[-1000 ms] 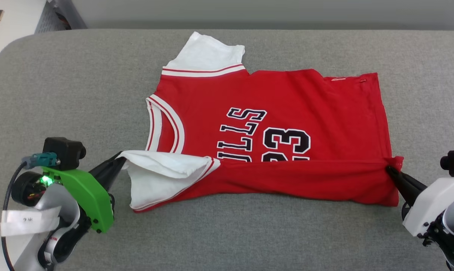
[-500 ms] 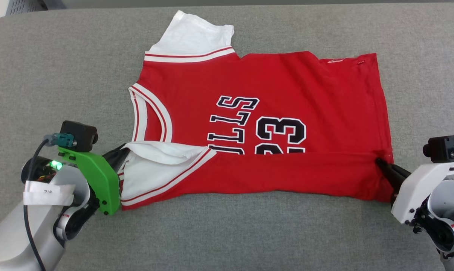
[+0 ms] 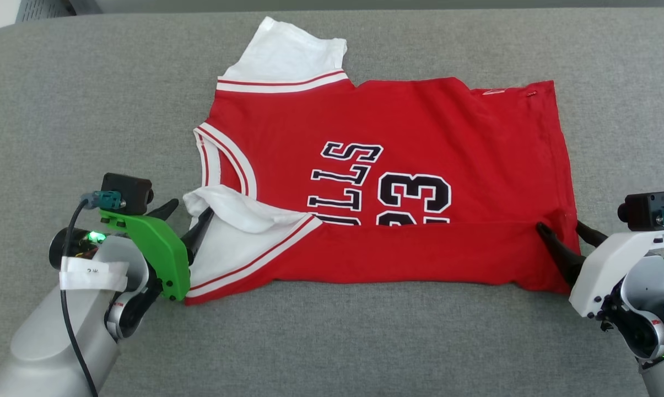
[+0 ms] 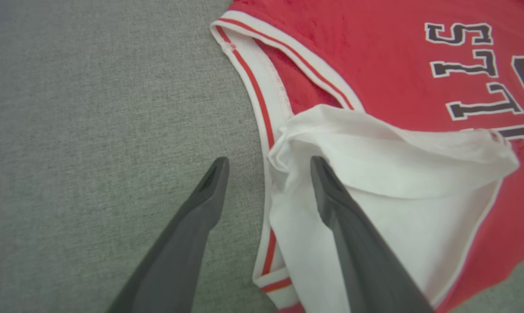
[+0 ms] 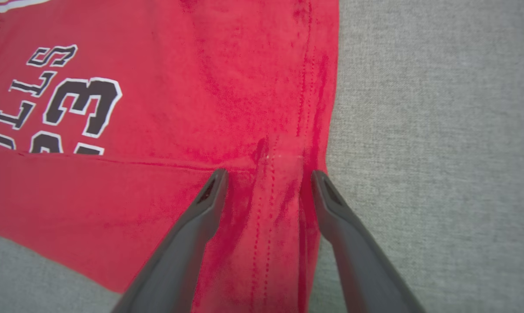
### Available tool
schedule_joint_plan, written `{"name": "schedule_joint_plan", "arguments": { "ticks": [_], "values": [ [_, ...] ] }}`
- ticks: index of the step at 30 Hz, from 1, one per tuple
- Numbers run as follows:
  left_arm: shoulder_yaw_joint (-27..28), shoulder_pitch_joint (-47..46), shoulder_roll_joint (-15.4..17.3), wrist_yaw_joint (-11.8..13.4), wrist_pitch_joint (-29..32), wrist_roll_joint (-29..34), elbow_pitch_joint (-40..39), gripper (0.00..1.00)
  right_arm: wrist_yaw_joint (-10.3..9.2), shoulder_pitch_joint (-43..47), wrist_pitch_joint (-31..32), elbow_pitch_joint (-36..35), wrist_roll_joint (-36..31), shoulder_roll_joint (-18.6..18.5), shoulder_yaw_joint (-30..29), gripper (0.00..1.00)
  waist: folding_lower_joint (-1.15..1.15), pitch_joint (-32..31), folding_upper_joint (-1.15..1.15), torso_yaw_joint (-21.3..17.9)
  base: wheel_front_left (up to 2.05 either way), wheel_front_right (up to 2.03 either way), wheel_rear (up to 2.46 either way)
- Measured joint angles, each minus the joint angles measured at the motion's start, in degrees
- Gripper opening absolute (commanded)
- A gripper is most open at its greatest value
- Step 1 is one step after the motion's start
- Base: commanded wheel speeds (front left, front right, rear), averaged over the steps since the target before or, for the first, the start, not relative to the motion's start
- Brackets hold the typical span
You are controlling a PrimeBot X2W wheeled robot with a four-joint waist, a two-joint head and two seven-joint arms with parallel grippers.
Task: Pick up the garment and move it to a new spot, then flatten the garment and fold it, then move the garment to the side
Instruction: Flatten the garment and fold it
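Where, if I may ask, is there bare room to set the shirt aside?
The grey surface is bare left and right of the garment and in front, between left end effector and right end effector; the middle is crowded.

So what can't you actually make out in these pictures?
Start of the print on the garment: head view, covered by its folded-over near edge.
Rest of the print: left wrist view, cut off by the right edge.
Collar: right wrist view, past the left edge.
Whether the right gripper's fingers press the hem: right wrist view, cannot tell.
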Motion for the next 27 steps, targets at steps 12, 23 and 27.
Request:
{"name": "schedule_joint_plan", "arguments": {
  "ticks": [12, 23, 27],
  "values": [
    [7.5, 9.3, -5.0, 8.1, -9.1, -7.6, -4.5, 1.0, 0.0, 5.5, -4.2, -4.0, -4.4, 1.7, -2.1, 1.0, 0.0, -7.8, 0.0, 0.8, 0.0, 0.0, 0.0],
    [5.8, 20.2, -2.5, 17.2, -3.1, -8.1, -18.0, 1.0, 0.0, 14.0, 11.4, -11.9, -11.4, 8.9, -9.2, 1.0, -0.01, -9.8, 0.0, 0.6, 0.0, 0.0, 0.0],
    [4.6, 20.7, -0.6, 19.5, 1.3, -7.6, -19.6, 1.0, 0.0, 15.1, 15.7, -14.9, -13.9, 11.3, -11.4, 1.0, -0.01, -8.9, 0.0, 0.4, 0.0, 0.0, 0.0]
  ]
}}
